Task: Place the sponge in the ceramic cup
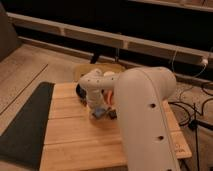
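Near the middle of the wooden surface (75, 137), the gripper (96, 106) points down at the end of the white arm (145, 115), which comes in from the lower right and covers much of the right half of the boards. Whether the gripper is open or closed on anything cannot be told. The blue sponge (99, 113) lies right under it, touching it or nearly so, with the black block (113, 114) just beside it on the right.

Behind the wrist, toward the far edge, sits a dark rounded object (80, 90), partly hidden by the arm; whether it is the cup cannot be told. Something orange (108, 95) shows just beside the arm on its right side.

Bare boards run from the sponge out to the left edge and the near edge. A dark mat (27, 125) lies along the left edge of the surface. A tan object (100, 67) lies just past the far edge. Cables (192, 107) trail over the floor at the right.
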